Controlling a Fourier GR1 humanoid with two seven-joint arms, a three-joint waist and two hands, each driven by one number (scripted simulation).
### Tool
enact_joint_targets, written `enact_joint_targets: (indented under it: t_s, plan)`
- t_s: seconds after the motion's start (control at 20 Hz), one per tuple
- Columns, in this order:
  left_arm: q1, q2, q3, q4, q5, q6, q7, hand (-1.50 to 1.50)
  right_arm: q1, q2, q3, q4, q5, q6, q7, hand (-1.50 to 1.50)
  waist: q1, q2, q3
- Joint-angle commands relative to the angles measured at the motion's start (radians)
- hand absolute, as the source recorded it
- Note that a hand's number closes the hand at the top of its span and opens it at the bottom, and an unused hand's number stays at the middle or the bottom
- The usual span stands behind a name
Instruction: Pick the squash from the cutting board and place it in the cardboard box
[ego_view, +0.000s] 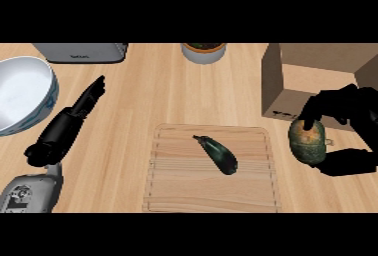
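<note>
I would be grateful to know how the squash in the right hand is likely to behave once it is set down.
The squash looks rounded and egg-shaped, so it may roll or rock when released. Its skin looks smooth, so it could slip in the right hand. It probably stays rigid, showing no sag.

No legible text. Cardboard box (295, 95) carried a small dark mark, grey appliance (81, 51) a faint label; both were unreadable.

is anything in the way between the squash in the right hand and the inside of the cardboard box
Only the box's own front wall. The right hand holds the squash just outside the cardboard box, at its near side. No other object lies between them; the eggplant sits apart on the cutting board.
</note>
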Motion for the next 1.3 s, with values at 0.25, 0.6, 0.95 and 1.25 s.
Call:
enact_joint_targets:
  t_s: [0.25,0.6,0.95,1.25]
  plan:
    - [-0.036,0.018,0.016,0.026,-0.002,-0.026,-0.006,0.00,-0.315,-0.009,-0.165,0.421,-0.041,0.025,0.082,1.50,0.022,0.005,0.001]
    - [-0.041,-0.036,-0.023,0.026,-0.023,-0.003,-0.005,0.00,-0.466,-0.149,-0.105,0.757,0.143,0.040,-0.096,1.50,0.032,0.010,0.001]
    - [-0.076,-0.022,-0.003,0.036,0.007,-0.035,0.011,0.00,-0.559,-0.207,-0.017,1.106,0.253,0.127,-0.257,1.50,0.048,0.017,0.002]
    - [-0.043,-0.030,-0.018,-0.028,0.006,-0.037,0.025,0.00,-0.675,-0.199,0.082,1.316,0.400,0.146,-0.282,1.50,0.070,0.018,0.002]
